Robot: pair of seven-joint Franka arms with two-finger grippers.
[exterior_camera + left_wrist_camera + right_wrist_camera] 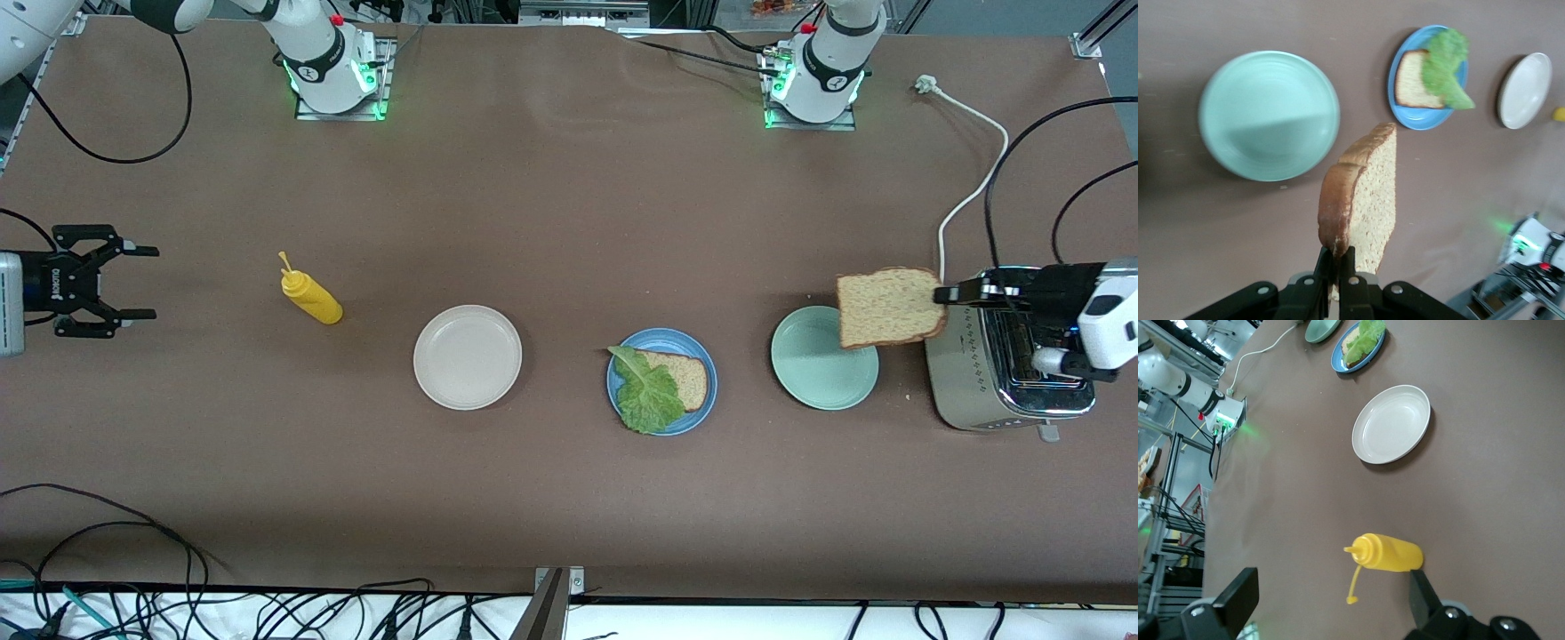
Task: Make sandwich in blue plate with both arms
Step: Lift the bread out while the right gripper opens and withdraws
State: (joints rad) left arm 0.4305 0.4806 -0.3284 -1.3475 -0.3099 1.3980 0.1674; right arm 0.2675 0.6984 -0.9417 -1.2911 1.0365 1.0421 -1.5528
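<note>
Holding a bread slice [889, 308] by its crust edge, my left claw [953, 293] is clamped shut on it, hanging over the mint-green plate [822, 373] beside the toaster [1009, 382]. The blue plate [662, 342], carrying the bottom slice [689, 378] and lettuce [647, 396], lies toward the right arm's end from this claw. My right claw [133, 283] waits wide open and empty near the mustard bottle [313, 298]. The left arm is nearer.

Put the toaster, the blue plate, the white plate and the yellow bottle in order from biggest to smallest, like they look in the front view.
1. Toaster, looks biggest, though the left arm hides part of it.
2. White plate and blue plate: too alike to rank; the white one looks maybe slightly wider.
3. Yellow bottle, smallest.
</note>
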